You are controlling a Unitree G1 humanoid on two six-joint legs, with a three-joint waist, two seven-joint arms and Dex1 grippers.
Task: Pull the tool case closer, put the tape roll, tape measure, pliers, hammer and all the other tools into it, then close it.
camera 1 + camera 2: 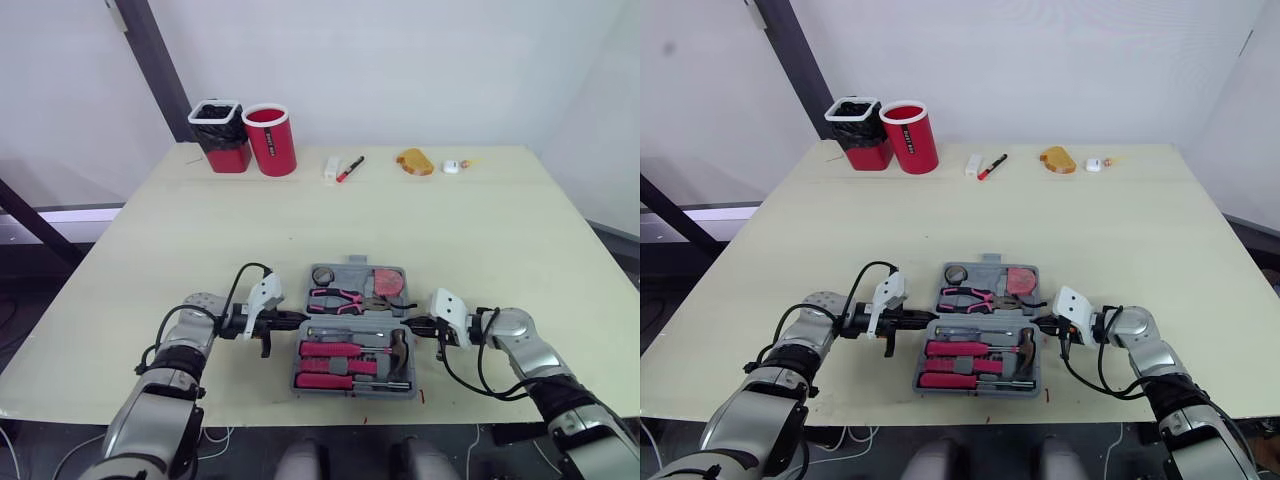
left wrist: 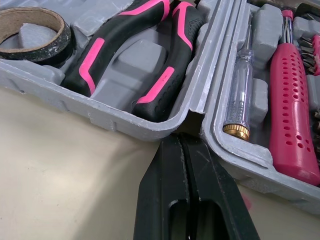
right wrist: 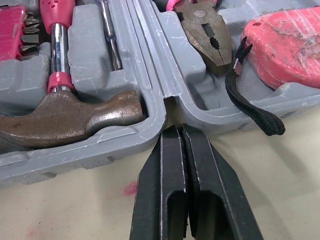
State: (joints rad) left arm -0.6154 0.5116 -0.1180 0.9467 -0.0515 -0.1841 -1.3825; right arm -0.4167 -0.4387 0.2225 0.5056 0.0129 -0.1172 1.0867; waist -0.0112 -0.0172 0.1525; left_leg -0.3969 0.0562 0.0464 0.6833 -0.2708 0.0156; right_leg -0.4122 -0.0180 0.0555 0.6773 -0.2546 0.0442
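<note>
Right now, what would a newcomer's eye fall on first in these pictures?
An open grey tool case lies near the front edge of the table, holding pink-handled pliers and a hammer. The left gripper and right gripper, both shut, point at its hinge from either side. A red cup stands far back on the left.

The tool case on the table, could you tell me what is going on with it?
The tool case lies open on the table with the tape roll, pliers, tape measure and hammer seated inside. The left gripper and right gripper, both shut, point at the hinge line from opposite sides. The case is not yet closed.
</note>
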